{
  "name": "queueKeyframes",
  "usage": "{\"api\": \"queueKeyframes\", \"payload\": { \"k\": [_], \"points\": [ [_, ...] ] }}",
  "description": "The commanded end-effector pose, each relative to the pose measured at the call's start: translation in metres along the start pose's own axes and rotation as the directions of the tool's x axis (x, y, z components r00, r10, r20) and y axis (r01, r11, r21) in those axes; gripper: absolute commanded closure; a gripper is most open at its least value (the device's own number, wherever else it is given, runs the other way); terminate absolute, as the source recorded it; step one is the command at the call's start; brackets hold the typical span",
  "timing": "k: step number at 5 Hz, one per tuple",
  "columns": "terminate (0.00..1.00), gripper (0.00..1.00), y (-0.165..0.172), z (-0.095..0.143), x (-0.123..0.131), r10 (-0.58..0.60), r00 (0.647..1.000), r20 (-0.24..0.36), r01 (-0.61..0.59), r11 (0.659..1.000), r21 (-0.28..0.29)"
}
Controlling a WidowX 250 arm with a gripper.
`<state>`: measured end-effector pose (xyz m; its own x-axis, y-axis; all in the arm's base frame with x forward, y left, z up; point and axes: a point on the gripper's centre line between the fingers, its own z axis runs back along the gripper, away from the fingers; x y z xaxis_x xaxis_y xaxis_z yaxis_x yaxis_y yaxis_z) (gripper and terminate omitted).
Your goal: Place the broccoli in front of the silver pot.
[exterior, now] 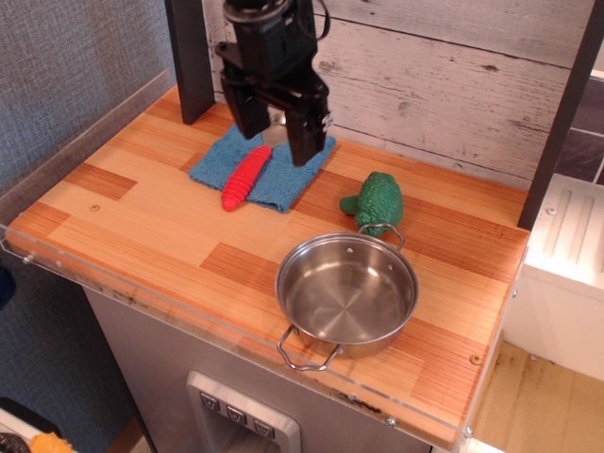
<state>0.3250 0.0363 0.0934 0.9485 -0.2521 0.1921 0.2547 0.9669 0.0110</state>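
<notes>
Robot arm, upper centre-left of the frame: matte black housing throughout, showing a rounded silver-grey collar at top. Gripper [276,127]: two broad, blocky black fingers [307,132]. Black cable looping at the upper right of the housing.

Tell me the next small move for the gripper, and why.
Probably move the gripper right and down toward the broccoli. The gripper is open and empty above the blue cloth, while the broccoli lies on the wood at the far side of the silver pot, beside its wire handle. If "in front" means the near side, it still needs regrasping.
</notes>
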Motion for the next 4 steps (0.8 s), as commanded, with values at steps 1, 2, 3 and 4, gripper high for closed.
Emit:
{"api": "queueKeyframes", "payload": {
  "k": [1,2,3,4],
  "points": [
    [0.0,0.0,0.0063,-0.0017,-0.0087,0.088,0.996,0.014,-0.089,0.991,0.097],
    [0.0,0.0,0.0045,-0.0061,-0.0083,0.114,0.994,-0.001,-0.113,0.99,0.079],
    [0.0,0.0,0.0006,-0.0087,-0.0076,0.138,0.99,-0.037,-0.136,0.99,0.047],
    [0.0,0.0,0.0,-0.009,-0.0077,0.16,0.985,-0.061,-0.158,0.987,0.037]
  ]
}}
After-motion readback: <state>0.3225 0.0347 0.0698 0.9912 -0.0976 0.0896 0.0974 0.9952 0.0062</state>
